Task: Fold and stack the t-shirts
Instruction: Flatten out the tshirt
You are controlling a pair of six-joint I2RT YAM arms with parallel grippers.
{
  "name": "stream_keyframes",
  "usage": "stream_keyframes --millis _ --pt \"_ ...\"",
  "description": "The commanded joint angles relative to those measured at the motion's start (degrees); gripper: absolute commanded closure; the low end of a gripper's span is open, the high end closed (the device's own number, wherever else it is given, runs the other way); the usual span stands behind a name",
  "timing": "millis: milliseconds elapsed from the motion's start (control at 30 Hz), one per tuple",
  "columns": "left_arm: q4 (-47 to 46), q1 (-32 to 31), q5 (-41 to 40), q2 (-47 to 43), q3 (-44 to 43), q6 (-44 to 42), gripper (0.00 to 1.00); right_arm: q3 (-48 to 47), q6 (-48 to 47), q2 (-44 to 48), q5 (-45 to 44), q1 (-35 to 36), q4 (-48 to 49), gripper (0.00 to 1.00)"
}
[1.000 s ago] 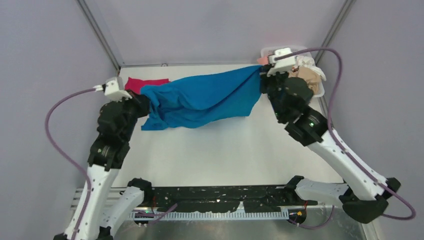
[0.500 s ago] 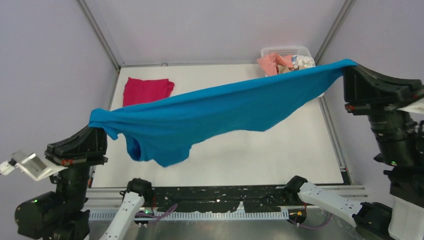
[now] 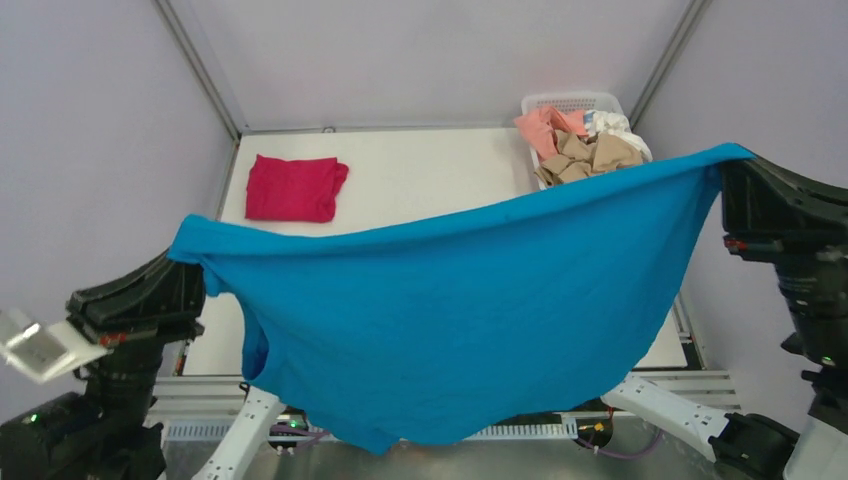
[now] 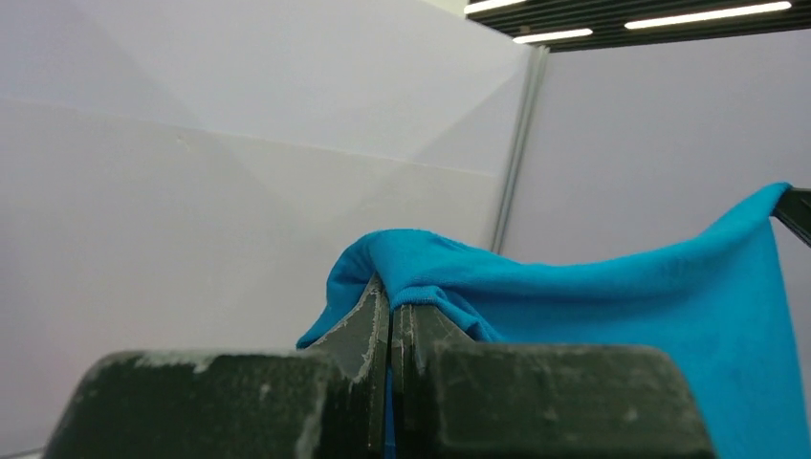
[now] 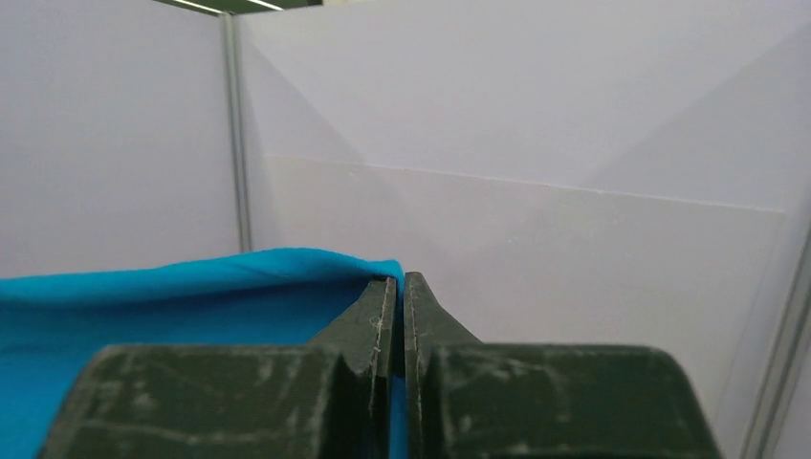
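White tabletop (image 3: 430, 170) between pale lilac walls, with a teal shirt (image 3: 470, 320) stretched in the air above it.
Soft and matte, the teal shirt hangs as a wide sagging sheet. Its top edge runs between the left gripper (image 4: 390, 295) and the right gripper (image 5: 394, 287), each with jaws pinching a bunched corner. A magenta shirt (image 3: 292, 188) lies folded flat at far left, and crumpled peach, tan and white shirts (image 3: 590, 152) fill a white mesh basket (image 3: 570, 100).
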State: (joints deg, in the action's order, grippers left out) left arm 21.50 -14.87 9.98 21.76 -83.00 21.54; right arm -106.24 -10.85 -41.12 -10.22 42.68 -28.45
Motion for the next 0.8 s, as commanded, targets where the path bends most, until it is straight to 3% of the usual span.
stream_keyframes --millis 0,167,233,267,300,333,400,467,533,767 --pt "-1.1 0.4 -8.0 10.6 4.2 -0.8 1.00 9.0 -4.6 -4.6 -14.9 0.0 7.6 0.94" --pt "0.2 0.4 -25.3 27.3 10.5 -1.4 1.00 26.8 -10.4 -12.6 -33.8 -2.1 24.7 0.94" --pt "-0.4 0.4 -29.9 35.6 13.2 -1.6 0.94 32.1 -6.4 -17.6 -32.0 -7.3 27.0 0.94" --pt "0.1 0.5 -29.9 40.1 14.0 -1.8 0.86 33.7 -4.7 -21.2 -29.8 -9.3 27.5 0.94" --pt "1.1 0.5 -28.4 44.4 14.0 -2.1 0.67 37.2 -1.8 -23.0 -24.4 -12.7 29.2 0.91" --pt "1.9 0.5 -26.2 48.9 13.8 -2.1 0.37 39.1 -0.4 -26.9 -22.0 -13.9 30.7 0.86" --pt "3.4 0.5 -26.1 58.0 13.1 -1.2 0.03 43.2 3.2 -32.9 -16.5 -16.3 34.6 0.56" --pt "7.1 0.7 -27.8 64.4 9.4 -0.5 0.00 43.6 6.1 -39.3 -14.0 -17.7 35.1 0.37" --pt "10.6 0.7 -30.4 68.6 6.1 -0.2 0.00 41.1 7.1 -44.0 -15.3 -18.2 32.3 0.28" --pt "8.0 0.8 -28.3 68.3 7.0 1.2 0.00 39.2 8.5 -45.3 -12.4 -18.3 30.1 0.10"
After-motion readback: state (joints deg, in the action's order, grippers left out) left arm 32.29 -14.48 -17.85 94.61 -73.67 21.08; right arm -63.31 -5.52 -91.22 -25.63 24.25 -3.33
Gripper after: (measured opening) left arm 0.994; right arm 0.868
